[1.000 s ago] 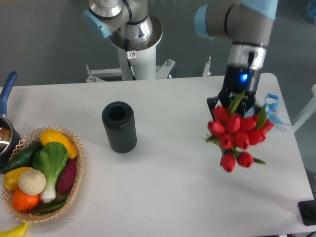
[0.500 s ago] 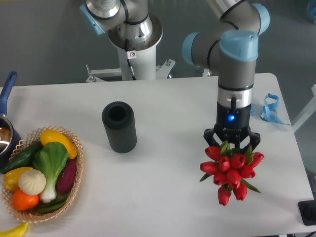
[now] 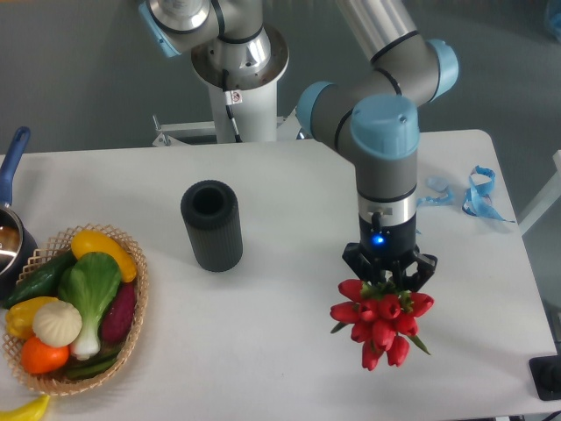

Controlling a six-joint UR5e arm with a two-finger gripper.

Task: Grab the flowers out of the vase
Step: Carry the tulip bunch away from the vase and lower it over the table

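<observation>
1. One vase [image 3: 211, 225], dark and ribbed, stands upright on the white table [image 3: 289, 368]; its round mouth shows only darkness inside.
2. Left of the vase, near the table edge, a woven basket [image 3: 137, 289] holds toy vegetables [image 3: 74, 303]: yellow, green, purple, white and orange pieces.
3. Further left of the vase, a pot with a blue handle [image 3: 12, 167] sits partly out of frame.
4. Well to the right of the vase, the arm points down at a tilt, its gripper [image 3: 387, 274] clenched on the flowers [image 3: 379, 321].
5. The red buds hang below the fingers; they seem to be above the table, though the height is unclear.
6. A blue ribbon [image 3: 473, 193] lies far right of the vase.
</observation>
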